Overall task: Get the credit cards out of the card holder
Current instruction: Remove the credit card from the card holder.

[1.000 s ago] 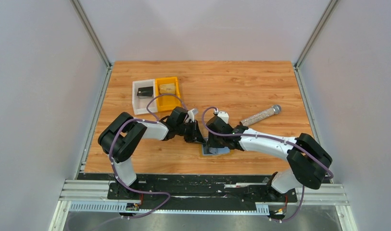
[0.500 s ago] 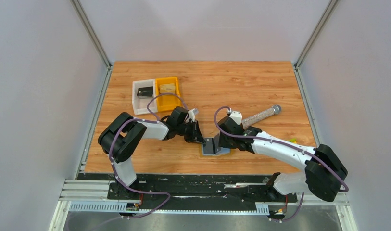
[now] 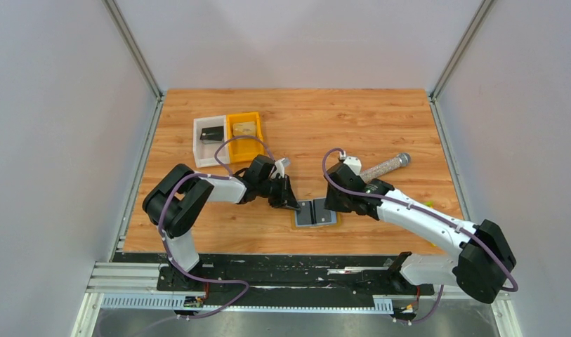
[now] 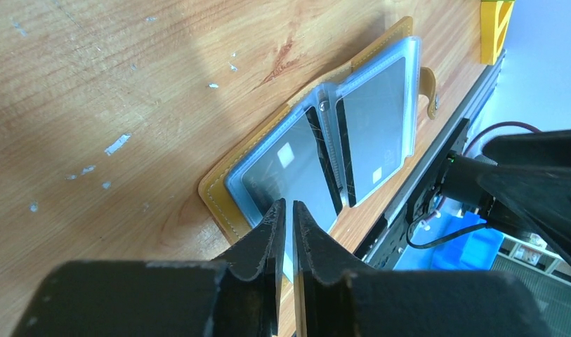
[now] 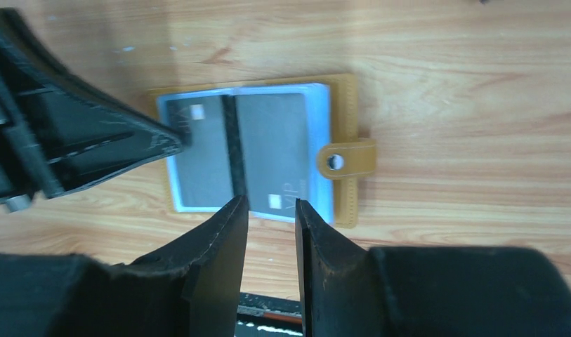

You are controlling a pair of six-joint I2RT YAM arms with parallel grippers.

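Near the front edge of the table, between the two grippers: the card holder, spread open and flat, with dark cards in both clear sleeves. Little room toward the front edge and the rail. Plenty of bare wood beyond, up to the far edge. At the far left, well apart: a white bin touching an orange bin. Beyond the right arm, a glittery tube lying at a slant.

Left gripper at the holder's left edge, jaws almost together, only a slit between. From the left wrist, tips right over the corner of the left sleeve. Cannot tell whether pinching it or merely touching. Right gripper close by the holder's right side, jaws a little apart with nothing between them, plain from the right wrist but not from above.

Clearest in the right wrist view: the snap tab on the right edge, and pale lettering on the right card. From above, the cards are no more than grey patches. Bin contents too small to make out.
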